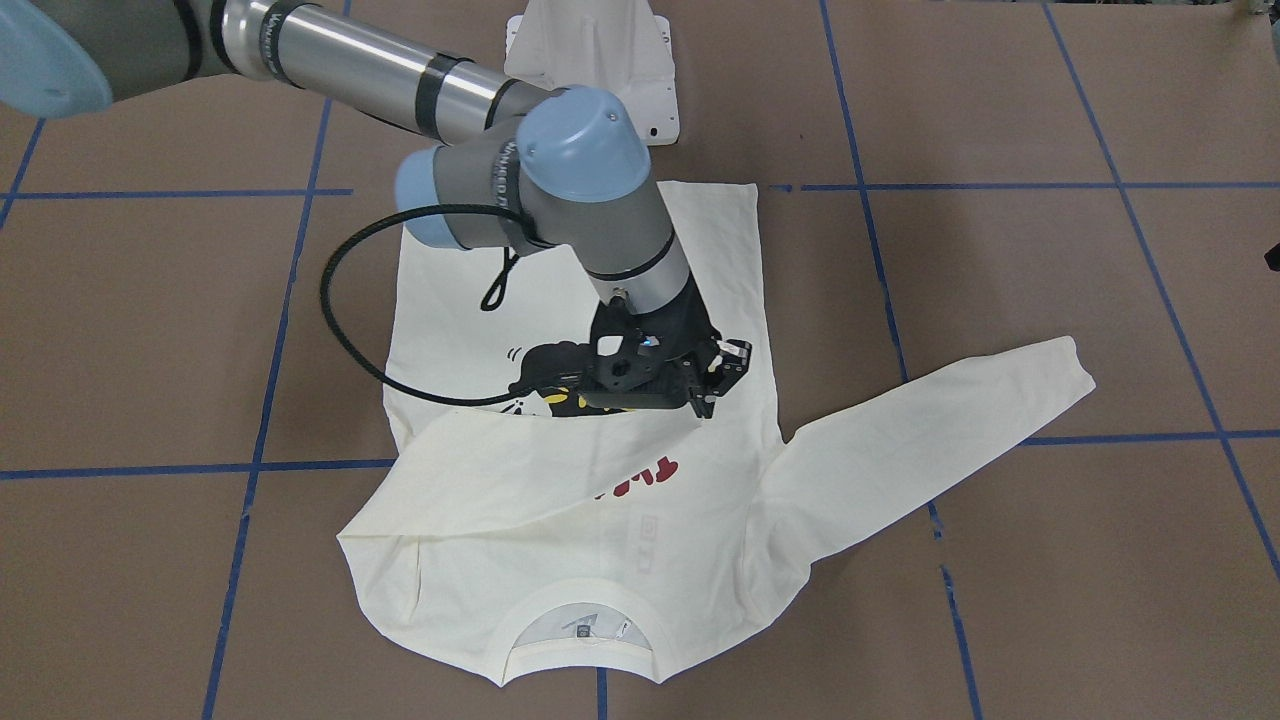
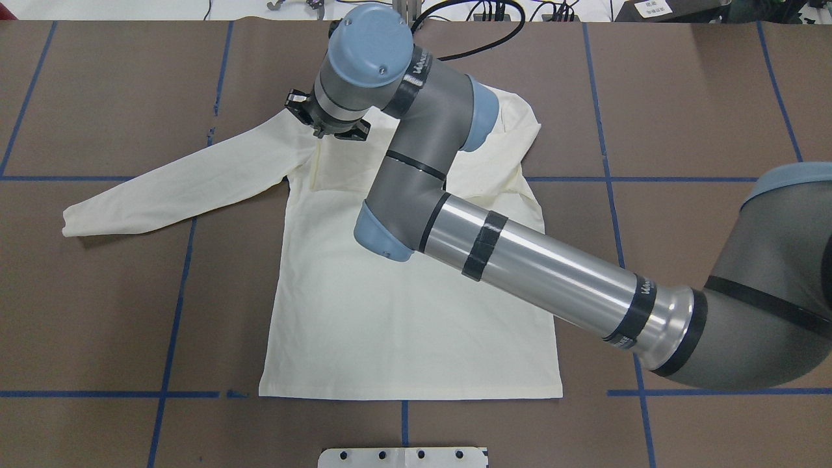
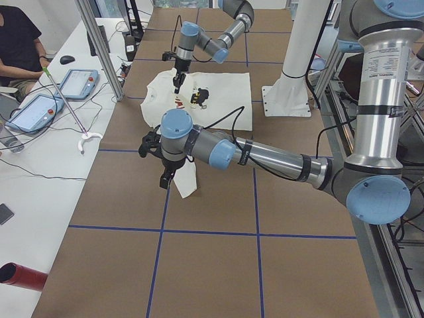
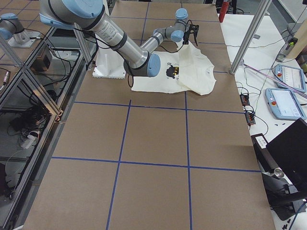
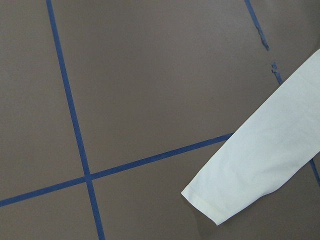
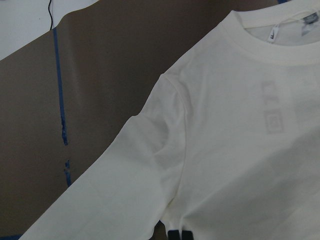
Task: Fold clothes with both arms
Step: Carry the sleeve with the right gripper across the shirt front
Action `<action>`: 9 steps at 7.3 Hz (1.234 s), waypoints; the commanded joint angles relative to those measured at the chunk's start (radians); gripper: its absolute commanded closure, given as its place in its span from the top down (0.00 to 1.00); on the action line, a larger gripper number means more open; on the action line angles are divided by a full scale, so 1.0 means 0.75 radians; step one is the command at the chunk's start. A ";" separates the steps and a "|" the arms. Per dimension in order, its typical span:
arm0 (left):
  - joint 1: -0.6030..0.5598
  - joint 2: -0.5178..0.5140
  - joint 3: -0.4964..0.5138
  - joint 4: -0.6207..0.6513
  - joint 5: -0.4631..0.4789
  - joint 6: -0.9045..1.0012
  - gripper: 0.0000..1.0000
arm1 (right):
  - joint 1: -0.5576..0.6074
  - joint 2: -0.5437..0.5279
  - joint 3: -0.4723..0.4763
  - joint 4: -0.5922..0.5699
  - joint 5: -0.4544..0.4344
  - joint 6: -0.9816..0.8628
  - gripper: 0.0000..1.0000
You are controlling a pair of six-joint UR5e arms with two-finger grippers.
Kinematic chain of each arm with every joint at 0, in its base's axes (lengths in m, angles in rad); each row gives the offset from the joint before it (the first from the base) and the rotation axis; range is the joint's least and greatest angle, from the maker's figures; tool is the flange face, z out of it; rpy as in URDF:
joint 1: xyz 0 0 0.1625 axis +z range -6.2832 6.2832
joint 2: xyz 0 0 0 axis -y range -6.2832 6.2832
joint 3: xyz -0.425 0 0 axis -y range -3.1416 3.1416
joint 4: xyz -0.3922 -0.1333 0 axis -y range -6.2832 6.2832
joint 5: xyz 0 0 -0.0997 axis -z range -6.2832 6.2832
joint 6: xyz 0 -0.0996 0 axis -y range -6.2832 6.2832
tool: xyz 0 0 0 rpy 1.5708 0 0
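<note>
The cream T-shirt point(image 1: 560, 520) lies print-up on the brown table, collar away from the robot. The black cat and red lettering are partly covered by one sleeve folded across the chest. The other sleeve point(image 1: 930, 430) lies stretched out flat and also shows in the overhead view point(image 2: 182, 182). My right gripper point(image 1: 715, 385) points down at the end of the folded sleeve. In the right wrist view its dark tips sit close together on cloth point(image 6: 225, 125), so it looks shut on that sleeve. My left gripper point(image 3: 164, 177) hovers by the outstretched cuff point(image 5: 235, 190); I cannot tell whether it is open or shut.
The white base pedestal point(image 1: 590, 50) stands at the robot's edge, just past the shirt's hem. Blue tape lines grid the table. On the operators' side table are tablets point(image 3: 79, 83), a grabber stick point(image 3: 73, 106) and a red cylinder point(image 3: 23, 275). A seated person point(image 3: 16, 40) is there too.
</note>
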State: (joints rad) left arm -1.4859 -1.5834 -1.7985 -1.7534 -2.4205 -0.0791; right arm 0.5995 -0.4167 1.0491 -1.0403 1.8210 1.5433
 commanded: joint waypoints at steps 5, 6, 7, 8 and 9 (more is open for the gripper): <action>0.215 -0.014 0.078 -0.248 0.012 -0.310 1.00 | -0.165 0.152 -0.155 0.043 -0.205 0.012 1.00; 0.248 -0.048 0.172 -0.316 0.012 -0.445 1.00 | -0.147 0.128 -0.080 0.027 -0.188 0.018 1.00; 0.251 -0.111 0.278 -0.347 0.012 -0.497 1.00 | -0.080 0.043 0.046 -0.105 -0.109 0.022 1.00; 0.299 -0.132 0.330 -0.352 0.014 -0.520 1.00 | -0.002 -0.073 0.250 -0.227 0.011 0.022 0.99; 0.344 -0.185 0.417 -0.352 0.014 -0.573 0.99 | 0.075 -0.222 0.426 -0.285 0.095 0.020 0.99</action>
State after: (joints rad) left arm -1.2678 -1.6804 -1.5608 -2.0094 -2.4105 -0.4626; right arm 0.5845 -0.4595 1.2005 -1.1765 1.8051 1.5590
